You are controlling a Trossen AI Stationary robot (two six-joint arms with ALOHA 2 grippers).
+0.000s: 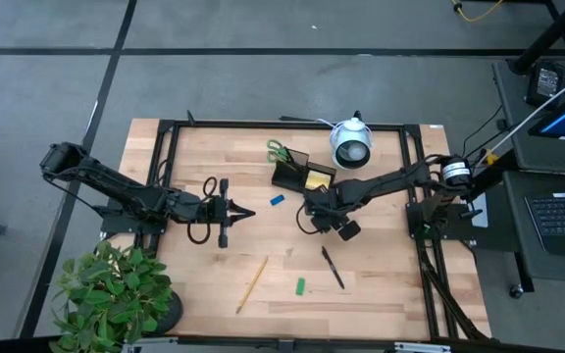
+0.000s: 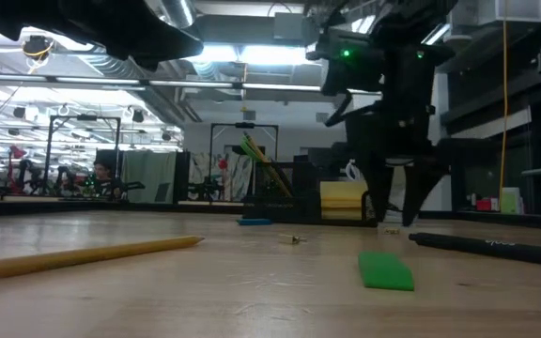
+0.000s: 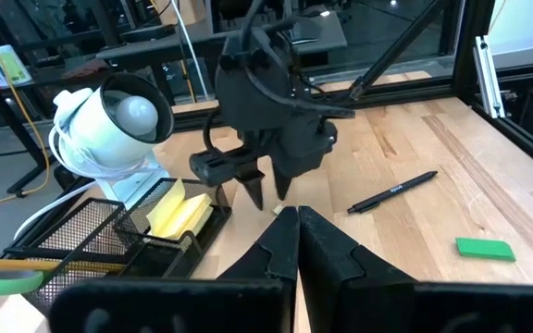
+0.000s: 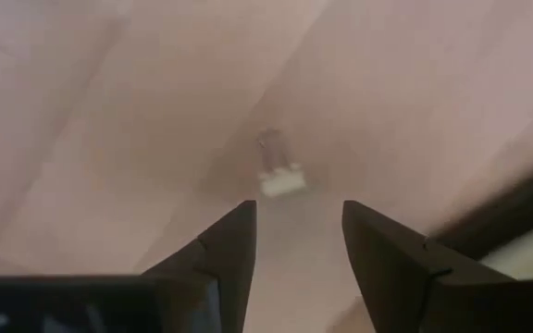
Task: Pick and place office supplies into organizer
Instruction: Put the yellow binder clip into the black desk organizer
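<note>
The black mesh organizer stands mid-table, with the green-handled scissors and the yellow sticky pad in it. On the wood lie a blue piece, a black pen, a green piece and a pencil. My right gripper points down beside the organizer's near side, open, just above the table. A tiny pale piece lies just beyond its fingertips. My left gripper hovers to the left, shut.
A white round lens-faced device sits on the far side next to the organizer. A potted plant stands at the table's near left corner. A black frame runs along the table's edges. The green piece lies between the pencil and the pen.
</note>
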